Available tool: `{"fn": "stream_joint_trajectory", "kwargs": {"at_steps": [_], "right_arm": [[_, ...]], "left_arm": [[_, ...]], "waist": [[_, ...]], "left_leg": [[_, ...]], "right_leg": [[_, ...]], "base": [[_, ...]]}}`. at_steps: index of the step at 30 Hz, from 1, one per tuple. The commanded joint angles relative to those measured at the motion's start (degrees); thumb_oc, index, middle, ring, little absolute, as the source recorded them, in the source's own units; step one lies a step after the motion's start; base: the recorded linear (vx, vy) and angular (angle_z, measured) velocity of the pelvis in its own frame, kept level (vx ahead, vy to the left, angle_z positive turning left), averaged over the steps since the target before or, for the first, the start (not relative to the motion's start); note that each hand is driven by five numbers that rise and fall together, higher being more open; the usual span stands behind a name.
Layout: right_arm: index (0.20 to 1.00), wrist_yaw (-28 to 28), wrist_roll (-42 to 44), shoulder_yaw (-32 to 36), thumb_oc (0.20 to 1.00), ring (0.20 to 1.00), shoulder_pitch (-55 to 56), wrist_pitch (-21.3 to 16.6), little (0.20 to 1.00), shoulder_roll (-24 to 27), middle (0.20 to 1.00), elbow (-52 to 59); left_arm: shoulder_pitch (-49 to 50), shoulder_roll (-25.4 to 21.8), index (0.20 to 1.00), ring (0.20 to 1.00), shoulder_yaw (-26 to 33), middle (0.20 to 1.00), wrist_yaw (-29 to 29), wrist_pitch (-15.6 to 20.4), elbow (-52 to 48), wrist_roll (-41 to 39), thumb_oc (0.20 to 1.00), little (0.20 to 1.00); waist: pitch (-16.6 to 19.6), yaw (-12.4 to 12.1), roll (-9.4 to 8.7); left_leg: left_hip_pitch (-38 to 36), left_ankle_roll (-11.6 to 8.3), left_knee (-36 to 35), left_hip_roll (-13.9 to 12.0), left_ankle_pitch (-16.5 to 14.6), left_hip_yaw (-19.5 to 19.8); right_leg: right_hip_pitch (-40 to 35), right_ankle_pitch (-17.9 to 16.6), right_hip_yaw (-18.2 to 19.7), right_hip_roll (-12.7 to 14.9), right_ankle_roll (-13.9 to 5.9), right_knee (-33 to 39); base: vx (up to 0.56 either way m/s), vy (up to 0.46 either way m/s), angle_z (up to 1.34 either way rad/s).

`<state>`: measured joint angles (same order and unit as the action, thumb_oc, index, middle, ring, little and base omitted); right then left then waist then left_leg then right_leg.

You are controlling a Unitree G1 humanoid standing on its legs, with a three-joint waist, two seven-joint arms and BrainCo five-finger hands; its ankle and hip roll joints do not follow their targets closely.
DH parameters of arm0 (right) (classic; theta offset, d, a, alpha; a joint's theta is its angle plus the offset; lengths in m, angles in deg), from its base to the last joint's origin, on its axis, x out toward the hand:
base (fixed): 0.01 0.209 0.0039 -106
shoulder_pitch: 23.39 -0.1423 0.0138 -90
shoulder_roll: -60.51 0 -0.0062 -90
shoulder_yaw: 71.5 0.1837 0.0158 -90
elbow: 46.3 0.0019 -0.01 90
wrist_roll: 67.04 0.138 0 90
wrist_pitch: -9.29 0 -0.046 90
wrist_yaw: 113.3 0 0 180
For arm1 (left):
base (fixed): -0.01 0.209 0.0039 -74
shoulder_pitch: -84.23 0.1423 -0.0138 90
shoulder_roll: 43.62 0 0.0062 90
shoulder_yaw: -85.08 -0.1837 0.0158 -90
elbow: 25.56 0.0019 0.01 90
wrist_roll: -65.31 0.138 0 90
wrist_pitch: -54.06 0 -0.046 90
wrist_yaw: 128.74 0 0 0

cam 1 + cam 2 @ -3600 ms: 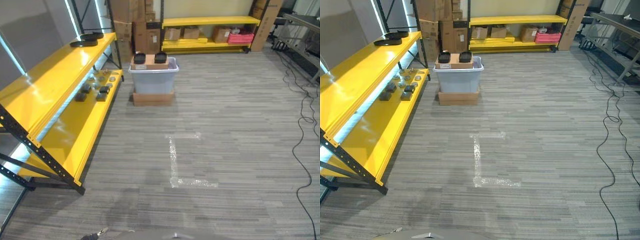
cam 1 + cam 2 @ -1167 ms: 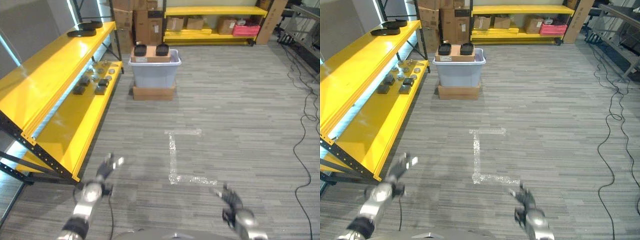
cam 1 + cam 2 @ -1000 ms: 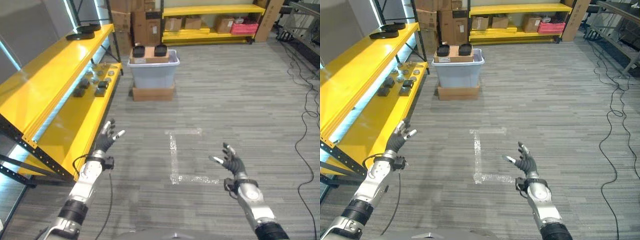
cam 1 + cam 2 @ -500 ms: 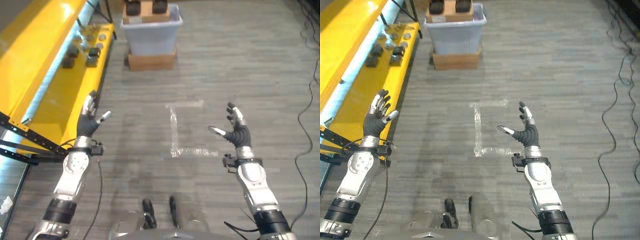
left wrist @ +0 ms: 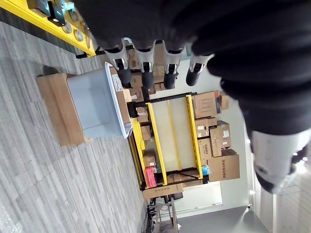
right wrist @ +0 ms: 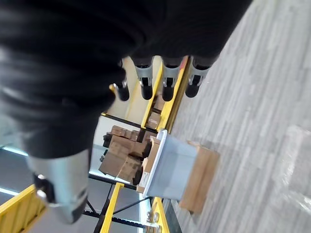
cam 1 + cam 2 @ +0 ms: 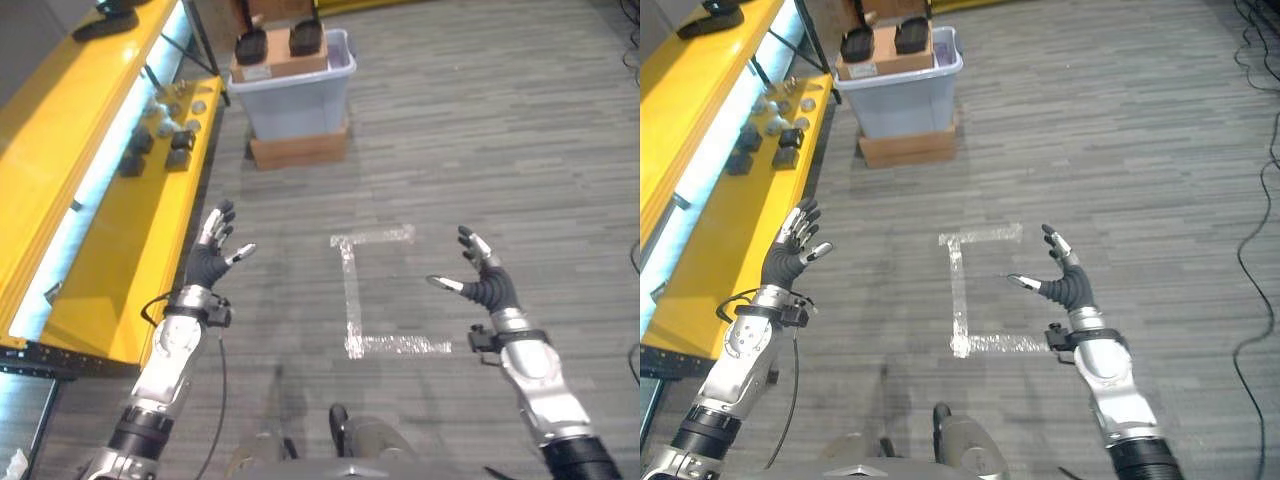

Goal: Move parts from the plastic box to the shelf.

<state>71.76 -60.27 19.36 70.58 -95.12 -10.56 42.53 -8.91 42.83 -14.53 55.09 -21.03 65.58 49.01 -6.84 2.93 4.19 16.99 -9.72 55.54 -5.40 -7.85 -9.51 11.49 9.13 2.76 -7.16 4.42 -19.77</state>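
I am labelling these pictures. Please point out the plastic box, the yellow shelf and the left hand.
plastic box (image 7: 300,98): left eye view, on its grey front wall.
yellow shelf (image 7: 110,265): left eye view, on bare lower board.
left hand (image 7: 783,262): right eye view, on the palm.

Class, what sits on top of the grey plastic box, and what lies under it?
A brown cardboard piece carrying two black parts rests across the grey plastic box. A flat brown cardboard base lies under it. The box's inside is covered.

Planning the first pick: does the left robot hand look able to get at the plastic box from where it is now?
Probably not yet. The left robot hand is open in mid-air, well short of the plastic box; bare floor lies between.
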Motion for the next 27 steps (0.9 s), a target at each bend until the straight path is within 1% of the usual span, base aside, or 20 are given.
{"fn": "stream_joint_trajectory", "kwargs": {"at_steps": [1, 3, 5, 7, 8, 9, 10, 13, 14, 16, 17, 18, 19, 21, 22, 23, 24, 25, 26, 27], "right_arm": [[1.000, -0.6, -0.1, 1.5, 1.000, 1.000, -2.3, -1.3, 1.000, -0.9, 1.000, 2.1], [1.000, -0.5, -0.9, 1.0, 1.000, 1.000, -2.9, -0.5, 1.000, -0.5, 1.000, 2.2], [1.000, -1.1, -0.8, 0.7, 1.000, 1.000, -3.0, -0.5, 1.000, -0.6, 1.000, 2.8], [1.000, -1.3, -1.2, -0.3, 1.000, 1.000, -3.7, -0.5, 1.000, -0.8, 1.000, 2.6], [1.000, -0.7, -2.3, -1.7, 1.000, 1.000, -5.3, -0.3, 1.000, -1.1, 1.000, 2.2], [1.000, -0.7, -2.4, -1.7, 1.000, 1.000, -5.3, -0.3, 1.000, -1.1, 1.000, 2.2], [1.000, -0.3, -3.4, -2.4, 1.000, 1.000, -6.0, 0.1, 1.000, -1.8, 1.000, 1.5], [1.000, -0.4, -4.0, -3.1, 1.000, 1.000, -6.2, 0.4, 1.000, -2.9, 1.000, 1.6], [1.000, -0.8, -3.5, -3.1, 1.000, 1.000, -5.4, 0.4, 1.000, -4.1, 1.000, 2.0], [1.000, -0.8, -3.4, -3.1, 1.000, 1.000, -5.2, 0.4, 1.000, -4.7, 1.000, 2.2], [1.000, -0.8, -3.8, -3.0, 1.000, 1.000, -5.0, 0.6, 1.000, -4.9, 1.000, 2.3], [1.000, -1.3, -3.5, -3.6, 1.000, 1.000, -5.1, 0.8, 1.000, -5.0, 1.000, 2.8], [1.000, -1.3, -3.5, -3.6, 1.000, 1.000, -5.2, 0.8, 1.000, -5.0, 1.000, 2.8], [1.000, -1.6, -4.1, -4.3, 1.000, 1.000, -5.9, 1.1, 1.000, -5.2, 1.000, 2.5], [1.000, -1.6, -4.1, -4.3, 1.000, 1.000, -5.9, 1.1, 1.000, -5.2, 1.000, 2.5], [1.000, -1.8, -5.7, -4.7, 1.000, 1.000, -6.4, 1.4, 1.000, -4.9, 1.000, 2.7], [1.000, -2.0, -5.6, -4.6, 1.000, 1.000, -6.3, 1.4, 1.000, -4.9, 1.000, 2.8], [1.000, -2.0, -5.0, -4.3, 1.000, 1.000, -5.8, 1.2, 1.000, -5.0, 1.000, 2.8], [1.000, -2.1, -4.5, -4.1, 1.000, 1.000, -5.3, 1.3, 1.000, -5.1, 1.000, 2.7], [1.000, -2.1, -3.8, -3.6, 1.000, 1.000, -3.7, 1.4, 1.000, -5.4, 1.000, 2.4]], "left_arm": [[-3.6, -1.9, 1.000, 1.000, 1.4, 1.000, -1.1, 2.6, 0.1, -1.9, 1.000, 1.000], [-2.8, -1.6, 1.000, 1.000, 1.6, 1.000, -1.1, 2.0, -0.6, -1.9, 1.000, 1.000], [-1.0, -1.3, 1.000, 1.000, 2.3, 1.000, -1.7, 1.6, -1.4, -2.3, 1.000, 1.000], [0.8, -1.0, 1.000, 1.000, 3.3, 1.000, -1.6, 1.5, -2.0, -2.6, 1.000, 1.000], [1.0, -1.1, 1.000, 1.000, 3.1, 1.000, -1.0, 1.2, -1.7, -2.1, 1.000, 1.000], [0.9, -1.1, 1.000, 1.000, 3.1, 1.000, -1.0, 1.2, -1.6, -2.1, 1.000, 1.000], [0.5, -0.9, 1.000, 1.000, 3.2, 1.000, -0.4, 1.1, -1.1, -1.2, 1.000, 1.000], [0.0, -0.7, 1.000, 1.000, 3.2, 1.000, -0.1, 1.2, -0.8, -0.9, 1.000, 1.000], [-0.2, -0.4, 1.000, 1.000, 2.7, 1.000, -0.2, 1.0, -0.6, -0.8, 1.000, 1.000], [-0.5, -0.5, 1.000, 1.000, 2.4, 1.000, -0.1, 0.9, 0.2, -0.6, 1.000, 1.000], [-1.1, -0.6, 1.000, 1.000, 2.2, 1.000, 0.0, 0.8, 0.6, -0.9, 1.000, 1.000], [-2.1, -0.9, 1.000, 1.000, 1.9, 1.000, 0.0, 0.8, 0.3, -2.5, 1.000, 1.000], [-2.1, -0.9, 1.000, 1.000, 2.0, 1.000, 0.0, 0.9, 0.3, -2.5, 1.000, 1.000], [-2.5, -1.4, 1.000, 1.000, 2.4, 1.000, 0.0, 0.9, 0.6, -2.3, 1.000, 1.000], [-2.6, -1.4, 1.000, 1.000, 2.4, 1.000, 0.0, 0.9, 0.6, -2.3, 1.000, 1.000], [-2.8, -1.3, 1.000, 1.000, 2.8, 1.000, 0.0, 1.1, 1.3, -2.3, 1.000, 1.000], [-2.9, -1.2, 1.000, 1.000, 2.8, 1.000, -0.1, 1.1, 1.7, -2.7, 1.000, 1.000], [-3.0, -1.2, 1.000, 1.000, 2.7, 1.000, -0.2, 1.0, 2.2, -3.1, 1.000, 1.000], [-3.0, -1.2, 1.000, 1.000, 2.4, 1.000, -0.4, 0.9, 2.6, -3.3, 1.000, 1.000], [-3.2, -1.2, 1.000, 1.000, 1.8, 1.000, -0.5, 0.5, 3.0, -3.1, 1.000, 1.000]], "waist": [[-1.3, -0.1, -2.41], [-2.3, -2.4, -3.57], [-2.7, -4.3, -3.86], [-2.3, -5.8, -3.77], [-1.7, -7.6, -3.41], [-1.7, -7.6, -3.54], [-1.4, -8.6, -3.74], [-0.9, -9.4, -4.41], [0.3, -10.2, -4.67], [0.6, -10.4, -4.90], [0.5, -9.8, -5.04], [-0.4, -8.4, -5.55], [-0.5, -8.4, -5.61], [-0.8, -8.2, -5.36], [-0.8, -8.2, -5.37], [-0.6, -8.1, -4.63], [-0.2, -8.1, -4.30], [0.1, -7.7, -3.87], [0.6, -7.4, -3.79], [0.7, -5.6, -3.24]], "left_leg": [[-13.7, 2.41, -6.4, 4.2, 2.5, -2.6], [-8.7, 4.16, -5.7, 4.8, -0.3, -2.8], [-5.3, 5.18, -11.0, 5.1, -1.8, -2.4], [-4.4, 6.02, -24.6, 5.1, -2.4, -1.5], [-3.2, 5.95, -41.9, 3.6, 2.7, 0.7], [-3.7, 5.90, -43.2, 3.7, 3.7, 0.6], [-2.0, 4.95, -48.6, 2.4, 6.5, 1.1], [-1.3, 5.54, -49.0, 2.4, 7.3, -1.5], [-2.0, 7.01, -48.4, 3.4, 6.7, -3.8], [-2.2, 7.73, -47.7, 3.8, 6.1, -4.8], [-2.9, 7.95, -47.1, 4.4, 5.1, -5.4], [-4.6, 8.78, -45.4, 5.5, 2.2, -6.3], [-4.6, 8.79, -45.2, 5.5, 2.1, -6.4], [-6.5, 8.64, -44.0, 4.9, 0.0, -7.3], [-6.4, 8.64, -43.8, 4.8, -0.1, -7.4], [-9.3, 8.56, -44.0, 4.9, -1.6, -8.5], [-10.3, 8.47, -44.8, 4.9, -1.6, -9.0], [-12.3, 8.40, -46.3, 5.4, -2.2, -9.0], [-12.9, 8.35, -47.1, 5.7, -2.2, -9.1], [-15.8, 8.54, -48.3, 6.7, -3.5, -7.9]], "right_leg": [[-2.4, 1.0, 7.4, 2.6, -10.94, 5.3], [-5.4, 1.6, 9.1, 3.3, -10.92, 6.2], [-8.1, 2.4, 10.2, 3.8, -11.48, 7.6], [-9.8, 3.2, 10.7, 4.0, -12.44, 8.6], [-12.3, 4.8, 10.7, 4.2, -13.07, 10.3], [-12.3, 4.4, 10.8, 4.2, -13.03, 10.5], [-14.0, 6.0, 10.4, 3.7, -13.44, 10.8], [-17.0, 8.7, 10.2, 3.9, -13.75, 11.0], [-19.7, 11.1, 10.2, 5.0, -14.23, 9.3], [-19.6, 10.4, 10.5, 5.6, -15.00, 6.7], [-18.4, 9.0, 9.7, 6.3, -16.33, 2.6], [-15.2, 2.9, 10.3, 7.6, -19.35, -6.5], [-15.1, 3.0, 10.3, 7.6, -19.35, -6.7], [-11.8, -0.3, 10.5, 7.2, -19.42, -11.6], [-11.7, -0.2, 10.6, 7.1, -19.42, -11.7], [-7.8, -0.6, 11.2, 7.4, -19.42, -8.9], [-6.8, -0.6, 11.5, 7.3, -19.42, -6.0], [-4.8, 1.2, 10.9, 6.8, -19.42, -2.9], [-3.8, 1.4, 10.4, 6.3, -19.42, 1.1], [-0.5, 1.2, 9.0, 3.4, -18.91, 5.7]], "base": [[0.36, -0.183, -0.20], [0.35, -0.116, -0.27], [0.42, -0.057, -0.27], [0.48, 0.049, -0.32], [0.43, 0.064, -0.39], [0.56, 0.020, -0.40], [0.27, -0.025, -0.43], [0.49, 0.027, -0.12], [0.74, 0.104, -0.35], [0.42, 0.051, -0.34], [0.34, 0.031, -0.11], [0.35, 0.035, -0.08], [0.36, -0.006, -0.03], [0.22, -0.042, 0.09], [0.29, 0.043, -0.01], [0.30, 0.081, -0.06], [0.44, 0.130, -0.26], [0.36, 0.082, -0.72], [0.53, 0.066, -0.65], [0.38, 0.018, -0.42]]}}
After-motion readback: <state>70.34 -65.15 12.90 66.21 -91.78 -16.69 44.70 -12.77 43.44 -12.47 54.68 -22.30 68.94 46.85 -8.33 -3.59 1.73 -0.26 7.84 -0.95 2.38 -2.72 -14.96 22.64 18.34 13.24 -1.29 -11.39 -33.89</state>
